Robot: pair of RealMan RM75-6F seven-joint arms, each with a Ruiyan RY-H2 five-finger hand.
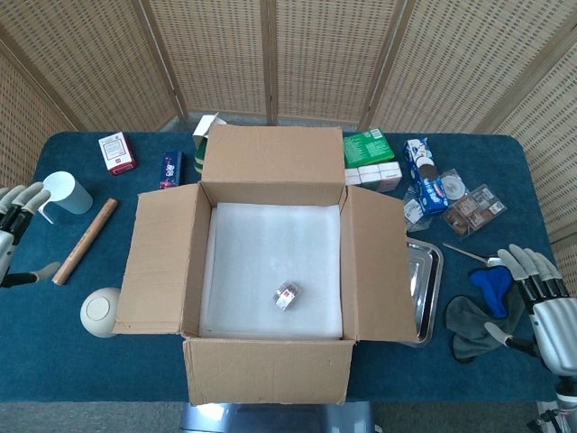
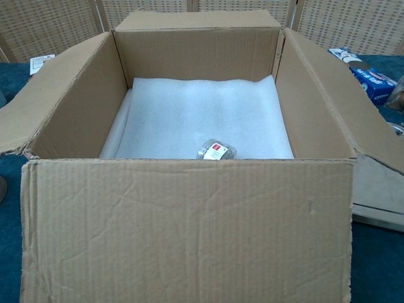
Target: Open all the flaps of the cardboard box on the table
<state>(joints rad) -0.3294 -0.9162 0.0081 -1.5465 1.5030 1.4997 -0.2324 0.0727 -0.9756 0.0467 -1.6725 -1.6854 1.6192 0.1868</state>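
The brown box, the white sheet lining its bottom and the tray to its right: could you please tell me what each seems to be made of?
The brown box looks like corrugated cardboard, matte, with ribbed lines and creases on its front wall. The white sheet lining its bottom seems to be soft packing foam, slightly translucent and wavy at the edges. The rectangular tray appears to be metal, probably steel, judging by its silvery, reflective surface.
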